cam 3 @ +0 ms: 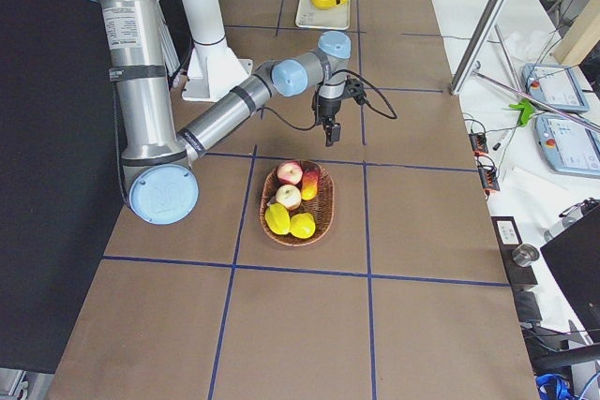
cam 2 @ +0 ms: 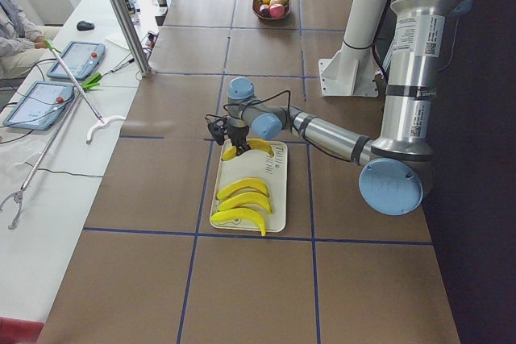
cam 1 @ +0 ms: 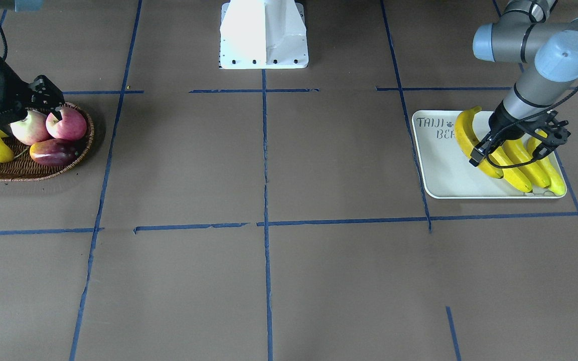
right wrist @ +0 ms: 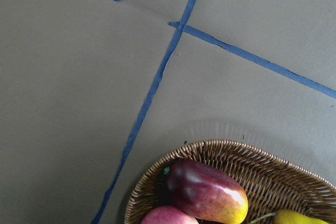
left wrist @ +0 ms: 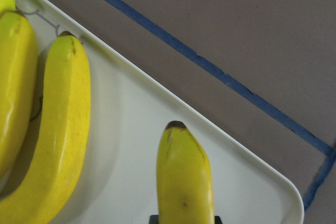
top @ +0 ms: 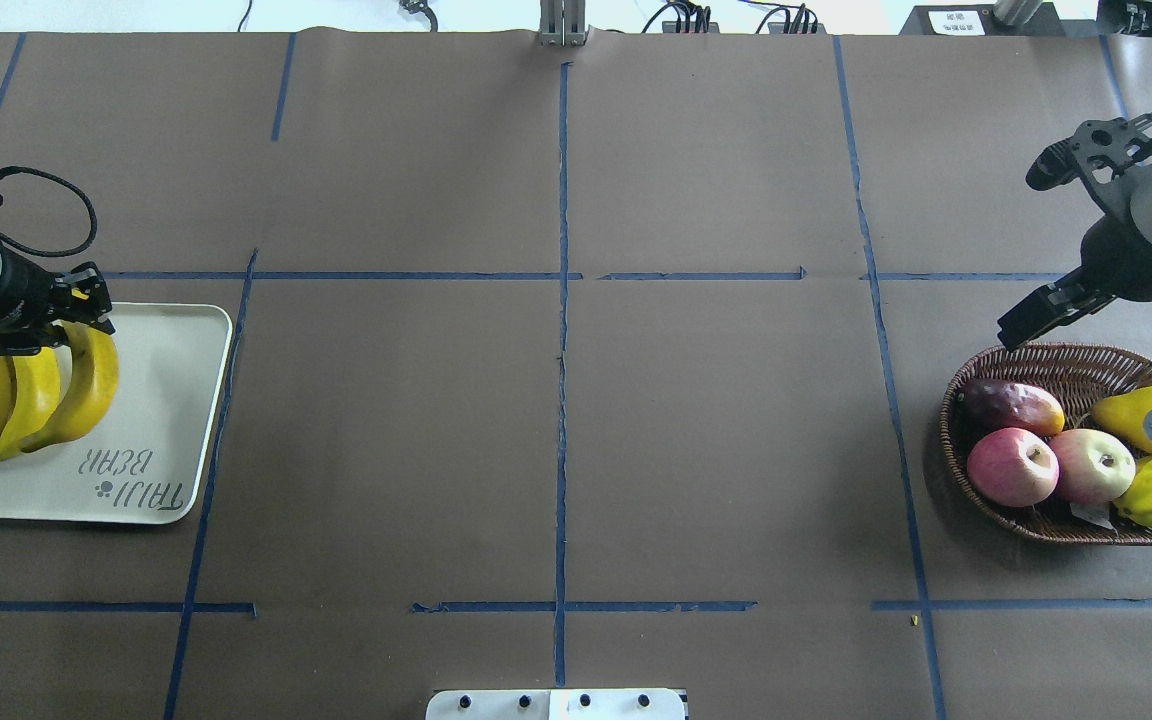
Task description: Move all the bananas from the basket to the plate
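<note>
Bright, even indoor light with soft shadows; the pictures are mostly sharp.

In the front-facing view the white robot base (cam 1: 264,35) at 12 o'clock is blown out to near-featureless white, and the overhead view has a washed-out strip along its 12 o'clock edge. Seen from overhead, the basket (top: 1056,358) throws a soft, wide shadow on the brown counter (top: 716,430) toward 9 o'clock. In the left wrist view the bananas (left wrist: 63,129) carry broad glossy highlights and look slightly soft up close, with dim shadows on the plate (left wrist: 131,145). Both side views fall to near black on the robot's side.
</note>
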`<action>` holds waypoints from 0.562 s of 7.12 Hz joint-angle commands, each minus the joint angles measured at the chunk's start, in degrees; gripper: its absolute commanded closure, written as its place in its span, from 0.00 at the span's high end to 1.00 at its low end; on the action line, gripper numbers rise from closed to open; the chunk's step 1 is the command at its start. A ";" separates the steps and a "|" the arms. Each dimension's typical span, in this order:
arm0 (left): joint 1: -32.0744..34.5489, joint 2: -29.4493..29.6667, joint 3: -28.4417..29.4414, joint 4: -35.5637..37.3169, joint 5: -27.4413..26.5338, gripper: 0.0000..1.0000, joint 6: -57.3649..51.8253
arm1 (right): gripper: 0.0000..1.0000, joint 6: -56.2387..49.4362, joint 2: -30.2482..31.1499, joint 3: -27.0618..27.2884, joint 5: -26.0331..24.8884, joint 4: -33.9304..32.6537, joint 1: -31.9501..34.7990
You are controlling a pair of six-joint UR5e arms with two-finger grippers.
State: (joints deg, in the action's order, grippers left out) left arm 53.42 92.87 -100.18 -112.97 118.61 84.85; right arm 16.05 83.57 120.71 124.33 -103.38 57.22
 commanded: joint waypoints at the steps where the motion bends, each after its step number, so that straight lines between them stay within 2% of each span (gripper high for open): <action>1: 0.37 -0.23 5.59 -6.45 -0.74 0.02 4.06 | 0.99 -1.20 0.63 0.14 0.04 0.02 0.43; 3: 0.37 -1.28 6.66 -8.22 -2.58 0.07 4.97 | 0.99 -1.02 0.63 0.14 0.04 -0.07 0.43; 4: 0.37 -1.29 7.88 -9.27 -2.68 0.19 4.97 | 0.99 -0.85 0.71 0.23 0.04 0.02 0.43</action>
State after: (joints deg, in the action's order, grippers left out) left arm 53.79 91.78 -93.58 -120.99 116.46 89.55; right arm 15.06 84.22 120.87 124.36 -103.42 57.65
